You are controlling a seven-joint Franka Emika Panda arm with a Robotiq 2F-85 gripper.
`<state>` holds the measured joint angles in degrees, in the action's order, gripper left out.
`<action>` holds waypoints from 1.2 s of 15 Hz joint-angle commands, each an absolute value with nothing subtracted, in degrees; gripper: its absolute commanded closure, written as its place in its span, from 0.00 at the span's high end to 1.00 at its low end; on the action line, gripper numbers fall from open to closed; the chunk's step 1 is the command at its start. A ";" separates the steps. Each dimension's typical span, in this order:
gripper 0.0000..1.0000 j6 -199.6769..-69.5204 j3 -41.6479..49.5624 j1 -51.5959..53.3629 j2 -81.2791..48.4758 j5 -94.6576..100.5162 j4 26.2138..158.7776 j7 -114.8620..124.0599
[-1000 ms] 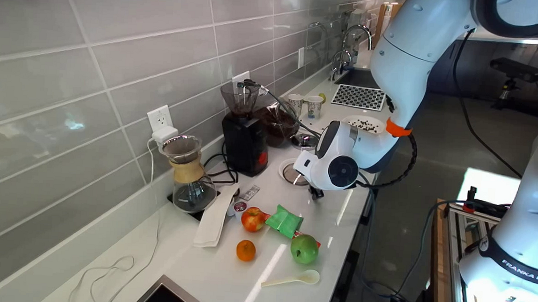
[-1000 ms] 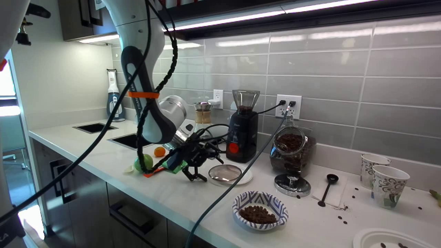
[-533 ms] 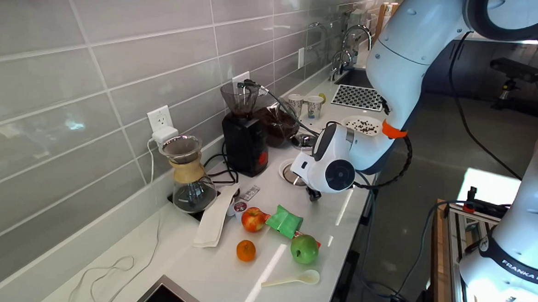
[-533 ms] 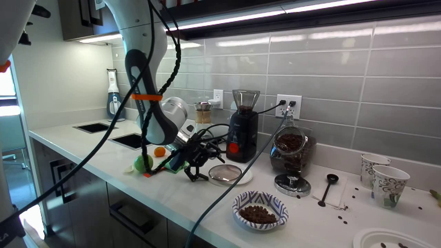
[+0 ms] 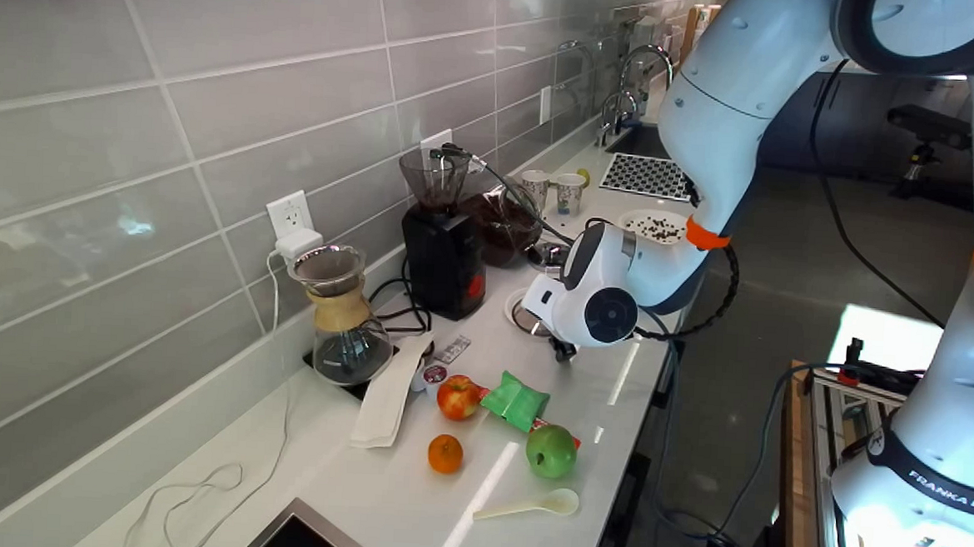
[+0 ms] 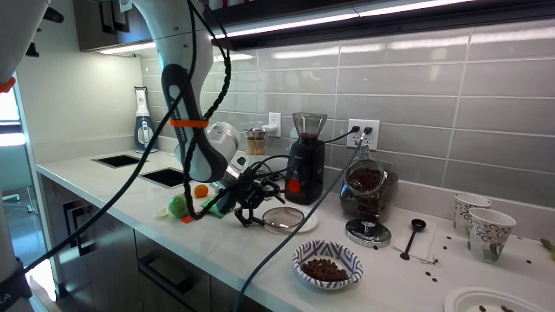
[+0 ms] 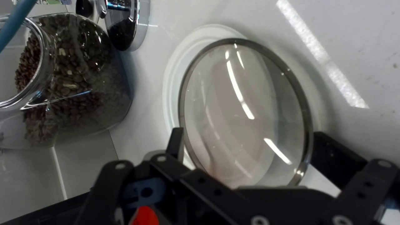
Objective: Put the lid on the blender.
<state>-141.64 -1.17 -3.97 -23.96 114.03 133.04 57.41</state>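
The lid [image 6: 284, 217] is a round clear disc with a dark grey rim, lying partly over a white plate [image 6: 311, 225]. It also shows in the wrist view [image 7: 237, 112] and, partly hidden by the hand, in an exterior view [image 5: 528, 319]. The blender [image 6: 305, 169] is black with a clear open-topped hopper, standing behind the lid near the wall; it also shows in an exterior view [image 5: 442, 254]. My gripper [image 7: 251, 142] is open, its fingers on either side of the lid's near part; contact cannot be told. In an exterior view the gripper [image 6: 273, 211] is low beside the lid.
A glass jar of beans [image 6: 368, 190], a metal jar lid [image 6: 368, 234] and a patterned bowl [image 6: 327, 264] stand near the plate. A green packet [image 5: 516, 402], apple [image 5: 458, 397], green fruit [image 5: 551, 450] and glass carafe [image 5: 349, 333] are nearby. A cable [image 6: 299, 221] hangs across.
My gripper has moved slightly closer to the lid, with the arm shifting a little the same way. The fingers stay open. The lid and blender have not moved.
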 commanded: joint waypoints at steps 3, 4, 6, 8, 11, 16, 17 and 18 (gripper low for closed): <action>1.00 -141.22 -2.38 -5.52 -28.13 116.67 130.11 59.03; 1.00 -141.29 -2.43 -5.59 -28.30 116.75 129.92 59.03; 1.00 -141.35 -2.52 -5.68 -28.56 116.81 129.61 58.99; 0.92 -141.44 -2.62 -5.73 -28.77 116.84 129.35 58.89; 0.78 -141.56 -2.85 -5.82 -29.11 116.79 129.07 58.71; 0.67 -141.54 -2.98 -5.84 -29.39 116.72 128.83 58.48; 0.68 -141.42 -2.98 -5.80 -29.38 116.60 128.86 58.37; 0.64 -141.29 -2.98 -5.77 -29.42 116.49 128.88 58.24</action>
<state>-141.64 -2.21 -4.76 -25.36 114.84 131.14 57.36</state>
